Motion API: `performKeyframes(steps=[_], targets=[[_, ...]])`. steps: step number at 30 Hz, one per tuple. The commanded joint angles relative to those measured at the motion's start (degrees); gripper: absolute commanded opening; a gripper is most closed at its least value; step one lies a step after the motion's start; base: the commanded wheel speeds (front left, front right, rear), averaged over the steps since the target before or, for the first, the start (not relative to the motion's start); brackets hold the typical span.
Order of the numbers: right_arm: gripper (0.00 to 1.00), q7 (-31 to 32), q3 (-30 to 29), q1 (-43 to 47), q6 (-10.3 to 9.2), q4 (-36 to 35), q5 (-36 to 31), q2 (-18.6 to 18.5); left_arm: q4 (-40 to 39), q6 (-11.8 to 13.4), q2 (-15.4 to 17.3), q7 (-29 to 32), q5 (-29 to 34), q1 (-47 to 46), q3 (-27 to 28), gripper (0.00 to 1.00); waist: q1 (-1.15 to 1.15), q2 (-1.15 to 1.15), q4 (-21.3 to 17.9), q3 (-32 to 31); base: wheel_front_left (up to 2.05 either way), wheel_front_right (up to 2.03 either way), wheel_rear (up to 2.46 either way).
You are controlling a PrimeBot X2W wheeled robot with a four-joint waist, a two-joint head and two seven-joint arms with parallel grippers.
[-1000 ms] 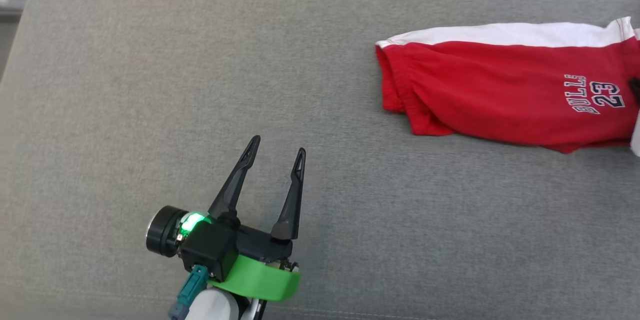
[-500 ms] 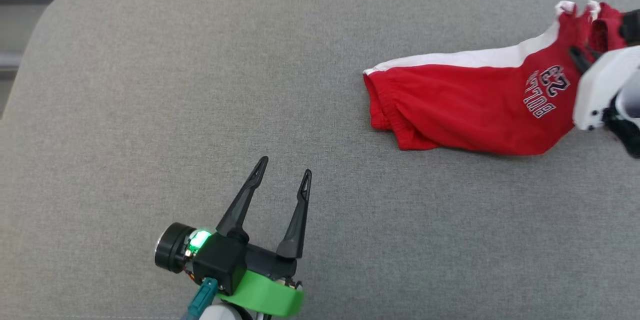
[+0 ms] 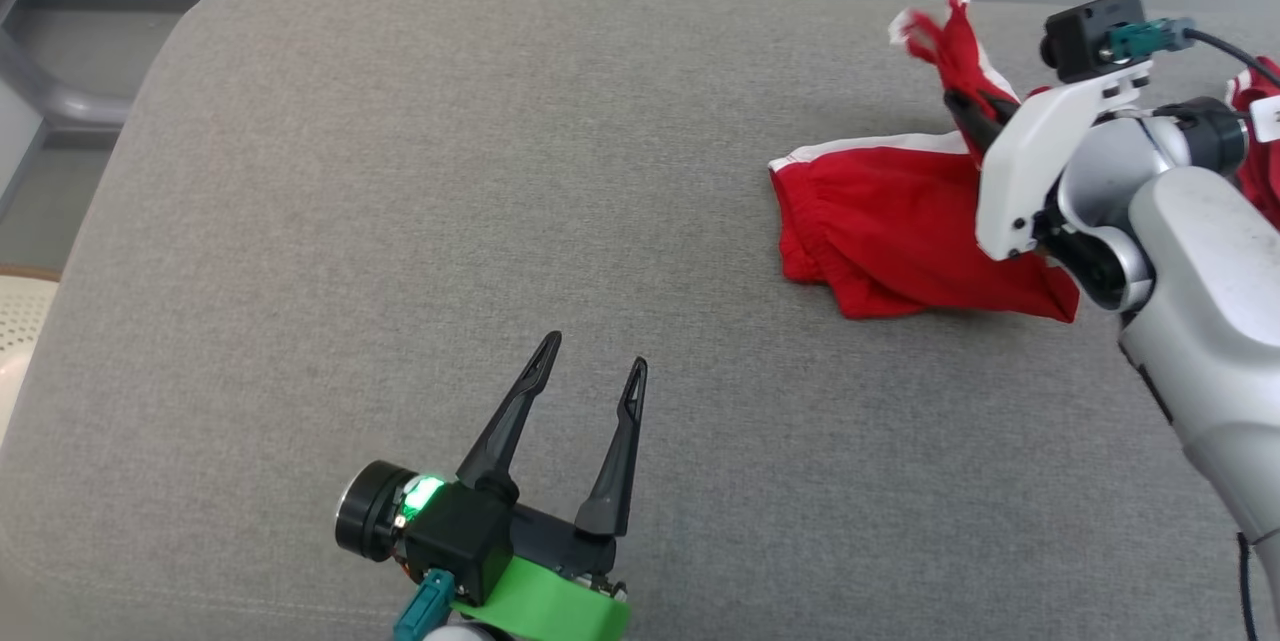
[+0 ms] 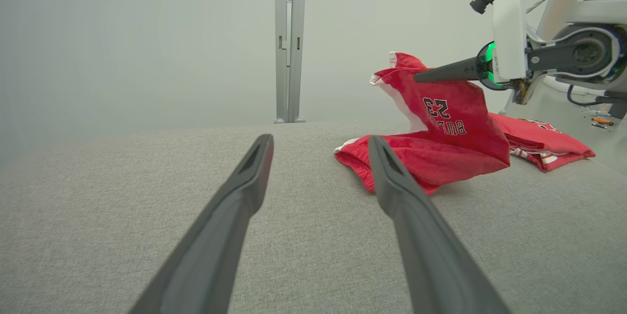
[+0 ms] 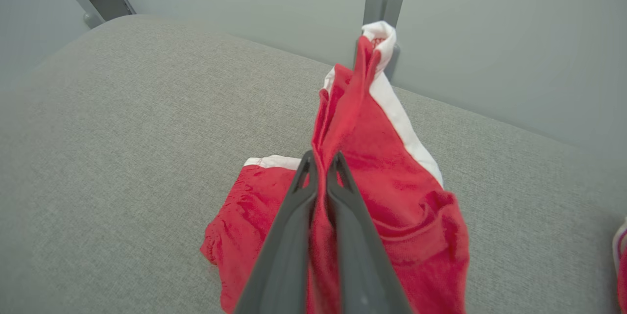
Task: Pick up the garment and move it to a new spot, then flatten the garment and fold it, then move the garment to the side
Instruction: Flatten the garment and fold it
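The garment (image 3: 880, 231) is a pair of red shorts with a white side stripe, lying at the right of the grey cushion (image 3: 400, 171). My right gripper (image 3: 965, 106) is shut on one end of the garment (image 5: 392, 196) and holds it raised, while the elastic waist end still rests on the cushion. From the left wrist view the raised part of the garment (image 4: 450, 113) shows a "BULLS 23" print, with the right gripper (image 4: 421, 76) pinching it from the right. My left gripper (image 3: 592, 366) hovers open and empty near the front middle, well left of the shorts; its fingers (image 4: 245, 177) point toward them.
A second red and white cloth (image 4: 543, 142) lies behind the shorts at the far right (image 3: 1262, 151). A grey post (image 4: 289, 39) and a pale wall stand behind the cushion's back edge. A metal frame (image 3: 60, 101) and a cream perforated object (image 3: 15, 321) sit past the left edge.
The camera has shifted. My right gripper has come into view and lifted the printed end of the shorts up off the cushion and toward the left. The left gripper stays open.
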Motion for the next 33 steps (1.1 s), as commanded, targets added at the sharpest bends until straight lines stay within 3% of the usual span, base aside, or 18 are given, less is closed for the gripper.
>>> performKeyframes(steps=[1,9,10,11,16,21,29,32,33], targets=[[0.0,0.5,0.0,0.7,-0.08,-0.5,-0.6,0.9,0.1,0.3,0.1,0.0,-0.4,0.0,-0.2,1.0,0.0,0.0,1.3,0.6,0.0,0.0,0.0],[0.0,2.5,1.0,2.2,-0.08,0.6,-1.1,5.2,-0.1,0.6,0.1,0.0,-1.5,-1.8,-1.0,1.0,0.0,0.0,3.4,2.3,0.0,0.0,0.0],[0.45,2.7,1.1,2.5,-0.07,0.7,-0.7,6.0,-0.1,0.7,0.1,0.0,-1.6,-1.8,-1.1,1.0,0.0,0.0,3.5,2.4,0.0,0.0,0.0],[1.0,2.4,1.1,2.7,-0.06,0.6,0.0,6.9,-0.1,0.8,0.1,0.0,-1.7,-1.9,-1.1,1.0,0.0,0.0,3.5,2.6,0.0,0.0,0.0],[1.0,-0.9,0.4,3.5,-0.08,-3.9,6.0,8.5,0.1,1.3,0.1,0.0,-1.9,-2.1,-0.8,1.0,0.0,0.0,2.7,2.7,0.0,0.0,0.0],[1.0,-9.7,-0.6,4.7,-0.05,-8.4,5.5,4.1,-0.1,1.4,0.1,0.0,-1.2,-1.6,0.2,1.0,0.0,0.0,0.2,1.8,0.0,0.0,0.0],[1.0,-20.9,-1.2,11.2,-0.04,-7.6,4.1,-2.8,-0.2,0.7,0.1,0.0,0.6,-0.2,2.3,1.0,0.0,0.0,-4.1,0.3,0.0,0.0,0.0],[1.0,-23.0,0.0,13.6,-0.05,-7.6,6.9,-5.0,-0.4,0.2,0.1,0.0,1.0,0.0,2.6,1.0,0.0,0.0,-4.6,0.5,0.0,0.0,0.0],[0.32,-22.8,1.4,14.9,-0.05,-7.9,10.4,-6.5,-0.6,-0.1,0.1,0.0,1.3,0.0,2.6,1.0,0.0,0.0,-4.5,0.9,0.0,0.0,0.0]])
